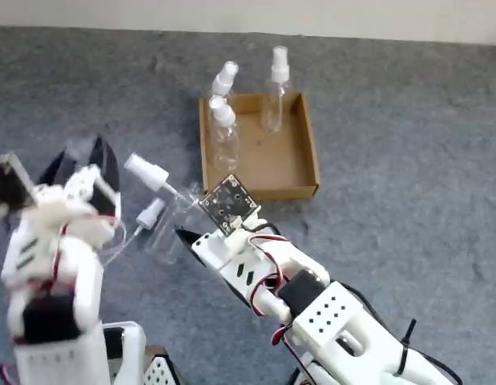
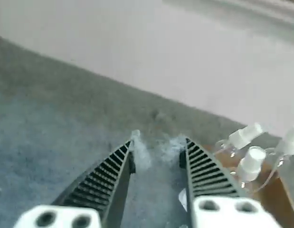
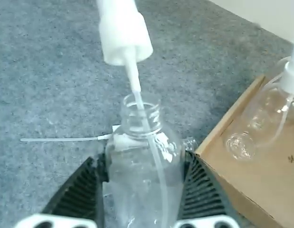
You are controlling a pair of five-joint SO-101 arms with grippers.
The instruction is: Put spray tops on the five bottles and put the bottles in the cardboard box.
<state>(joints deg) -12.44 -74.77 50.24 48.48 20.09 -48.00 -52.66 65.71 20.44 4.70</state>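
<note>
The clear plastic bottle [image 3: 137, 137] is held tilted above the middle of the grey carpeted table [image 1: 392, 120]. It is just beside the near corner of the brown cardboard box [image 1: 268, 164] on the left arm's side, clamped across its body by the right gripper [image 3: 143, 164]. The white spray top [image 3: 124, 33] stands above the open neck with only its thin dip tube [image 3: 137, 95] inside, so seating it looks like the step in hand. The left gripper [image 2: 158, 147], jaws apart and empty, hovers nearer the table's left edge. It should probably take the white head squarely, line it up with the neck, then press and twist while the right clamp resists. Pushing off-axis could kink the tube.
</note>
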